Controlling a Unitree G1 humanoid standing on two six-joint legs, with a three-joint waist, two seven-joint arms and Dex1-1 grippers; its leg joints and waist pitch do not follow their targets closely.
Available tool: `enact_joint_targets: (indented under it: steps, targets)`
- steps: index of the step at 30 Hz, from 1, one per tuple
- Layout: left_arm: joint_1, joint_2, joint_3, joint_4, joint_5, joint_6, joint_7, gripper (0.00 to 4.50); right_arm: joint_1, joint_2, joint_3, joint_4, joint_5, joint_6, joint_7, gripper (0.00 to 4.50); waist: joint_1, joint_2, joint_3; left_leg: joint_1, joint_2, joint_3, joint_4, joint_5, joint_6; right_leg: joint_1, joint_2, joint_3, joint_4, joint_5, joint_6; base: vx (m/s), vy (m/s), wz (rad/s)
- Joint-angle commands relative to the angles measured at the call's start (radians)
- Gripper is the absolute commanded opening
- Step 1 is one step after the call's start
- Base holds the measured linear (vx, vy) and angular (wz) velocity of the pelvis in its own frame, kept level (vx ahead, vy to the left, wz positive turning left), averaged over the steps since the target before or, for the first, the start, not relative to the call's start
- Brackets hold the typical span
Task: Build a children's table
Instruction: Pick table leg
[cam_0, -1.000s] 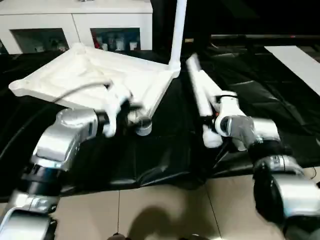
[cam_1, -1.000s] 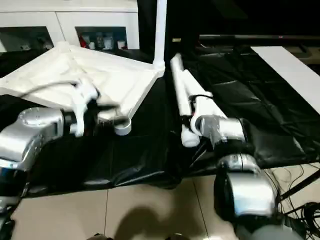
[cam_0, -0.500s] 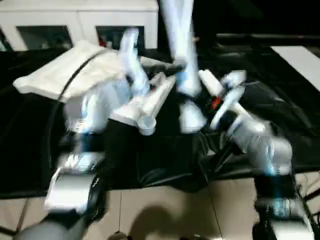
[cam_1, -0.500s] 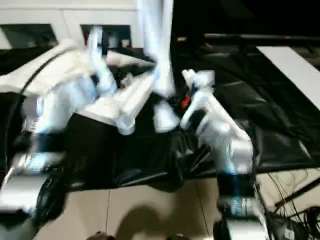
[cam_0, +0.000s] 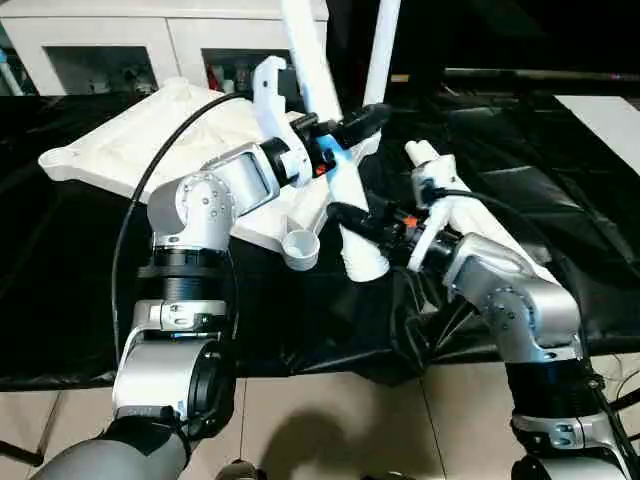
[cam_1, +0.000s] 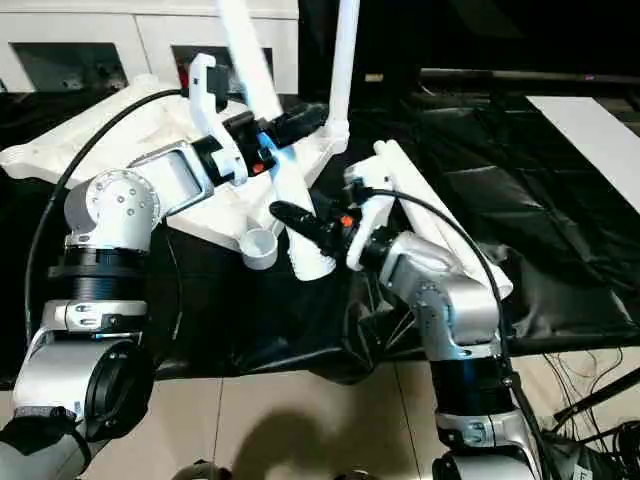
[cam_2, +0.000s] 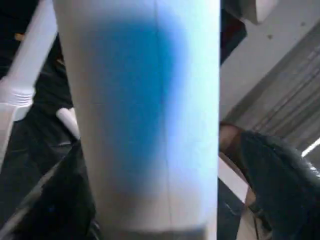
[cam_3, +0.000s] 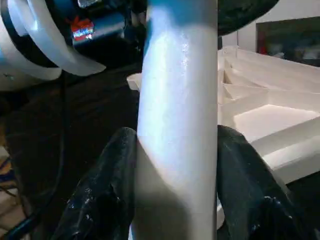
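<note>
Between the two grippers stood the leg (cam_0: 322, 120) being worked, a long white tapered tube held steeply, its thick ribbed foot (cam_0: 362, 262) hanging just over the black sheet (cam_0: 90, 300) and just beside the open corner socket (cam_0: 299, 247) of the upturned white table top (cam_0: 150, 130). That top lay ribbed side up on the sheet, with one leg already standing (cam_0: 385, 50) in its far corner socket. More legs (cam_1: 420, 210) lay on the sheet under the right forearm.

The right gripper (cam_3: 175, 165) pinched the tube low down, its black fingers (cam_3: 107, 175) pressed against either side of it. The left gripper (cam_0: 335, 135) sat higher on the same tube with its fingers (cam_2: 270, 175) spread wide; one stood clear of the tube wall, so it looked to be bracketing rather than clamping.

To do the step well, my judgement was that the foot needed carrying sideways until it sat squarely over the socket, with the tube brought parallel to the standing leg before any downward push. The upper gripper would best close first to steady the lean, since a tilted entry would likely jam on the socket rim or shove the top across the slippery sheet.

No brand, label or readable writing showed on the leg or top; a small red mark on the left gripper's body was too indistinct to read.
</note>
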Motion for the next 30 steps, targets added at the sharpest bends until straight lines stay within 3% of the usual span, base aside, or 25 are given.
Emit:
enact_joint_targets:
  steps: [1,12,20,21,22,30]
  targets:
    - [-0.011,-0.005,0.001,0.010,0.015,-0.010,0.022,3.96,-0.007,-0.004,0.012,-0.007,-0.005,-0.018,-0.003,1.85,0.002,-0.012,-0.083,0.012,0.010,0.002,-0.056,-0.091,0.043,0.065,-0.065,0.042,-0.067,-0.149,-0.175,0.000,0.000,0.00]
    - [0.014,-0.010,-0.007,-0.012,0.027,-0.045,0.071,3.14,-0.016,-0.009,0.034,0.014,-0.045,-0.048,-0.026,1.85,0.001,-0.014,-0.082,0.010,0.009,0.002,-0.056,-0.091,0.042,0.066,-0.065,0.042,-0.067,-0.146,-0.170,0.000,0.000,0.00]
    - [0.034,0.012,-0.051,-0.041,0.036,-0.058,0.020,2.51,-0.020,0.000,0.040,0.020,-0.041,-0.057,-0.026,1.85,0.001,-0.010,-0.083,0.013,0.011,0.001,-0.057,-0.098,0.041,0.065,-0.066,0.042,-0.067,-0.146,-0.172,0.000,0.000,0.00]
    - [0.034,0.012,-0.051,-0.041,0.036,-0.058,0.020,2.45,-0.020,0.000,0.040,0.020,-0.041,-0.057,-0.026,2.41,0.001,-0.009,-0.083,0.013,0.012,0.001,-0.057,-0.098,0.040,0.065,-0.066,0.042,-0.066,-0.144,-0.173,0.000,0.000,0.00]
    - [0.036,0.015,-0.057,-0.045,0.034,-0.058,0.014,2.38,-0.022,0.000,0.039,0.026,-0.044,-0.064,-0.029,2.55,0.000,-0.011,-0.083,0.013,0.011,0.001,-0.057,-0.098,0.039,0.065,-0.065,0.042,-0.066,-0.141,-0.174,0.000,0.000,0.00]
    - [0.048,0.032,-0.088,-0.071,0.024,-0.041,-0.043,1.84,-0.021,-0.006,0.046,0.028,-0.040,-0.059,-0.010,3.14,0.000,-0.010,-0.083,0.013,0.012,0.002,-0.057,-0.097,0.036,0.065,-0.066,0.043,-0.064,-0.135,-0.180,0.000,0.000,0.00]
